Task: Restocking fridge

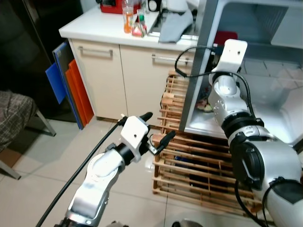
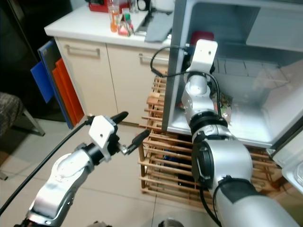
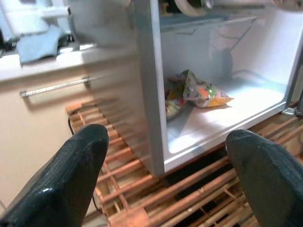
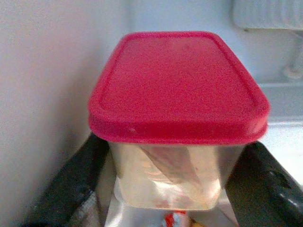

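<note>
Open fridge on wooden slatted rack, colourful snack packet on fridge floor

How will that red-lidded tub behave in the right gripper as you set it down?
The tub looks like rigid plastic, so it probably won't flex. The right gripper holds its smooth clear walls below the lid, so it might slip. Contents look sparse, likely light.

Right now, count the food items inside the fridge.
2. A red-lidded container held between the right gripper's fingers at the upper shelf, and a colourful snack bag lying on the fridge floor below. The arm may hide others.
</note>
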